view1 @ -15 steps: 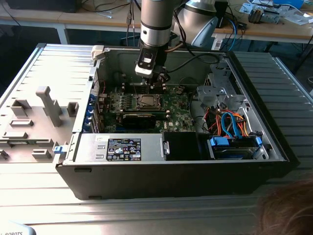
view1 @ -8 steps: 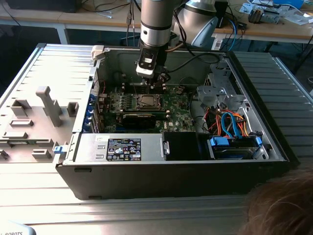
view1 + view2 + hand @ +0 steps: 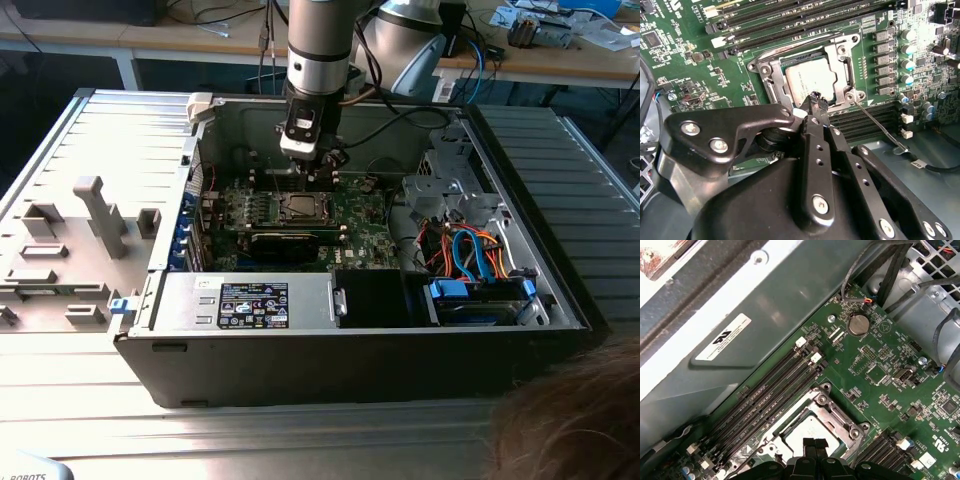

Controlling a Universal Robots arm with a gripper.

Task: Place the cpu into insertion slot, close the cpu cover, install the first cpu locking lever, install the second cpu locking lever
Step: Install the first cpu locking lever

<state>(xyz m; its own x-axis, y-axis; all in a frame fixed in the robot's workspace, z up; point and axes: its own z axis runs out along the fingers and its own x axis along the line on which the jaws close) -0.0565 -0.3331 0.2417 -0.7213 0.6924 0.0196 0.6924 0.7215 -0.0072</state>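
Observation:
The cpu [image 3: 807,80] lies flat in the insertion slot [image 3: 771,85] on the green board, its silver-grey top showing through the cut-out of the cpu cover [image 3: 840,65], which lies down over it. My gripper [image 3: 816,101] hovers at the slot's edge with its thin black fingers pressed together and nothing between them. One thin wire locking lever [image 3: 877,125] sticks out from the slot's corner, away from the frame. In the first wrist view my gripper [image 3: 815,444] is just over the cpu [image 3: 812,426]. In the exterior view my gripper [image 3: 305,168] hangs above the slot [image 3: 300,208].
Rows of narrow memory slots [image 3: 790,20] flank the socket. The open computer case has metal walls [image 3: 250,120] close behind the arm, a drive cage with coloured cables [image 3: 470,250] on the exterior view's right and a power supply [image 3: 250,300] in front. A person's hair [image 3: 580,420] shows nearby.

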